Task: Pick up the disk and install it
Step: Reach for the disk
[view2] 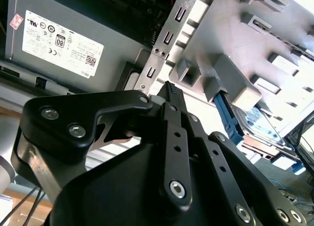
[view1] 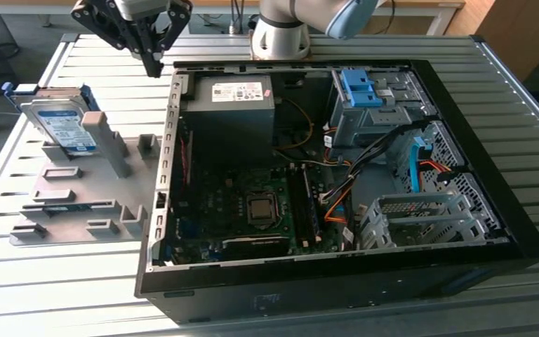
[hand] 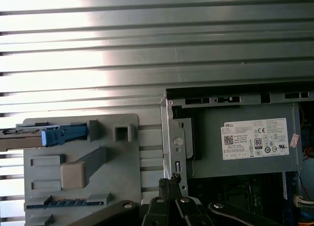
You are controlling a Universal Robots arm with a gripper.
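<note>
The main risk, as I judge it, is knocking the disk (view1: 57, 125) instead of taking it. It stands on edge, leaning back in a slot of the grey holder (view1: 73, 200) on the counter (view1: 64, 281), and nothing seems to lock it there. My jaws are pressed together, tip to tip, so going down on it like this would push it over or drive it sideways out of the slot rather than straddle it. A second risk is the computer case. Its upright metal wall (view1: 169, 140) lies just below my jaws, with the power supply (view1: 230, 116) on the far side of it, so a low sideways swing could clip that edge. Further inside the case, well away from my jaws, loose cables (view1: 382, 151) run across the space by the drive bays. I think they could snag a blue plastic frame brought in carelessly, and a grip off the middle of that frame could let the disk twist.

The jaws themselves are closed with no gap that I can see in both wrist views. They hold nothing and touch nothing. They hang in the air above the seam between holder and case. The disk is lower than my jaws and well off to the side away from the case, at the holder's far end.
</note>
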